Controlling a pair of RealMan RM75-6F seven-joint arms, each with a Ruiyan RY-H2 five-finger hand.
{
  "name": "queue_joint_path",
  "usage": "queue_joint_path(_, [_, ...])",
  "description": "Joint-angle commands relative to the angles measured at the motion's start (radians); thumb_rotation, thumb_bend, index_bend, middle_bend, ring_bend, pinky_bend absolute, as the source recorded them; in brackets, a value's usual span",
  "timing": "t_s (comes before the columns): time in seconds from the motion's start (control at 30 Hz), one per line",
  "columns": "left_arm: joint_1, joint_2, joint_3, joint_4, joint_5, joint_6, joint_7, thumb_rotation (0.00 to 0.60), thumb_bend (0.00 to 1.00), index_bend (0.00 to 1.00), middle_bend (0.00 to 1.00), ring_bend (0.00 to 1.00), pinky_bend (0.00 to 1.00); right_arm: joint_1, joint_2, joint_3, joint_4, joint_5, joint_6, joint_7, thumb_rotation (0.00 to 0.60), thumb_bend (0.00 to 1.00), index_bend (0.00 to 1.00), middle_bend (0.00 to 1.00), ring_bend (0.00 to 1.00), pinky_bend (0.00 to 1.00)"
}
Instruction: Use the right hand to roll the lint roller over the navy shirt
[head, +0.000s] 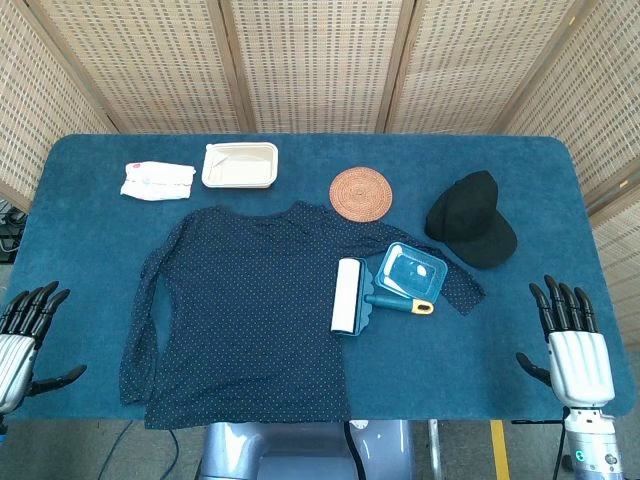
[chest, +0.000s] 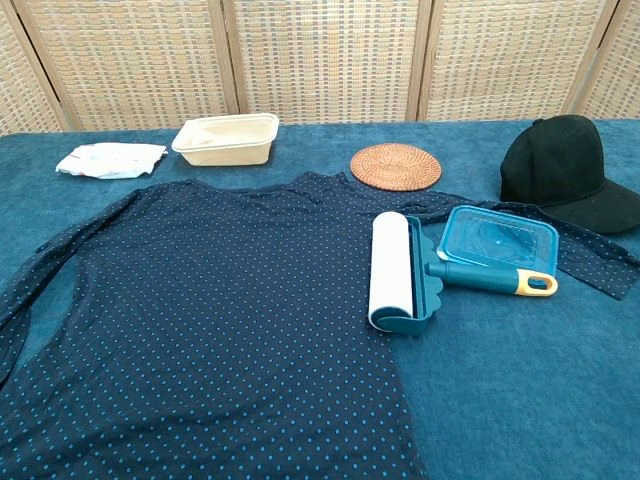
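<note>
Head view: high, looking steeply down over whole tabletop (head: 560, 180). Chest view: lower, nearer, facing forward. Shared: navy shirt (head: 245, 310), lint roller (chest: 392, 270).

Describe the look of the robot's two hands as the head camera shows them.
The right hand has black fingers and thumb on a white ribbed back, joined to a silvery wrist with a small green mark. The left hand matches it: black fingers, pale grey-white body. Both are cut off by the frame edge; a thin black cable shows by the right wrist.

Lint roller (head: 348, 294) lies on navy shirt (head: 245, 310), untouched.
</note>
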Motion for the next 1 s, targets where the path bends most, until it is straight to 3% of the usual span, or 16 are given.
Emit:
queue_joint_path(0.03, [0.0,-0.001,0.0,0.0,-0.001,-0.002,0.003,0.6,0.0,0.0,0.0,0.0,0.0,0.0,0.002,-0.001,-0.002,0.0,-0.002,0.001,0.6,0.0,0.0,0.0,0.0,0.0])
queue_joint_path(0.33, [-0.009,0.002,-0.009,-0.007,-0.019,-0.015,0.0,0.6,0.0,0.0,0.0,0.0,0.0,0.049,-0.007,0.01,-0.011,0.009,-0.078,-0.031,0.6,0.0,0.0,0.01,0.01,0.0])
queue_joint_path(0.4, [-0.017,-0.002,-0.014,-0.008,-0.034,-0.032,0.007,0.6,0.0,0.0,0.0,0.0,0.0,0.111,-0.014,0.055,-0.022,0.033,-0.142,-0.081,0.6,0.0,0.0,0.15,0.19,0.07])
queue_joint_path(0.43, [-0.02,-0.003,-0.015,-0.009,-0.039,-0.04,0.011,0.6,0.0,0.0,0.0,0.0,0.0,0.137,-0.016,0.071,-0.029,0.049,-0.177,-0.096,0.6,0.0,0.0,0.32,0.4,0.22])
queue_joint_path(0.47, [-0.025,-0.005,-0.017,-0.01,-0.047,-0.05,0.015,0.6,0.0,0.0,0.0,0.0,0.0,0.168,-0.017,0.086,-0.039,0.073,-0.223,-0.115,0.6,0.0,0.0,0.51,0.62,0.46])
queue_joint_path(0.53, [-0.032,-0.007,-0.025,-0.015,-0.066,-0.065,0.027,0.6,0.0,0.0,0.0,0.0,0.0,0.238,-0.017,0.121,-0.068,0.164,-0.339,-0.171,0.6,0.0,0.0,0.72,0.83,0.84])
queue_joint_path(0.57, [-0.035,-0.008,-0.027,-0.017,-0.073,-0.069,0.03,0.6,0.0,0.0,0.0,0.0,0.0,0.266,-0.02,0.135,-0.079,0.209,-0.383,-0.199,0.6,0.0,0.0,0.79,0.89,0.95])
queue_joint_path(0.67, [-0.04,-0.01,-0.032,-0.019,-0.091,-0.083,0.039,0.6,0.0,0.0,0.0,0.0,0.0,0.344,-0.044,0.167,-0.105,0.361,-0.491,-0.286,0.6,0.0,0.0,0.89,0.99,1.0])
queue_joint_path(0.73, [-0.046,-0.013,-0.037,-0.017,-0.109,-0.096,0.044,0.6,0.0,0.0,0.0,0.0,0.0,0.403,-0.078,0.19,-0.115,0.491,-0.542,-0.352,0.6,0.0,0.0,0.92,1.0,1.0])
queue_joint_path(0.9, [-0.056,-0.017,-0.044,-0.011,-0.135,-0.119,0.051,0.6,0.0,0.0,0.0,0.0,0.0,0.5,-0.168,0.202,-0.098,0.691,-0.521,-0.496,0.6,0.0,0.03,0.97,1.0,1.0])
queue_joint_path(1.0, [-0.061,-0.022,-0.046,-0.006,-0.146,-0.13,0.056,0.6,0.0,0.0,0.0,0.0,0.0,0.555,-0.23,0.207,-0.075,0.807,-0.496,-0.556,0.6,0.0,0.14,0.99,1.0,1.0])
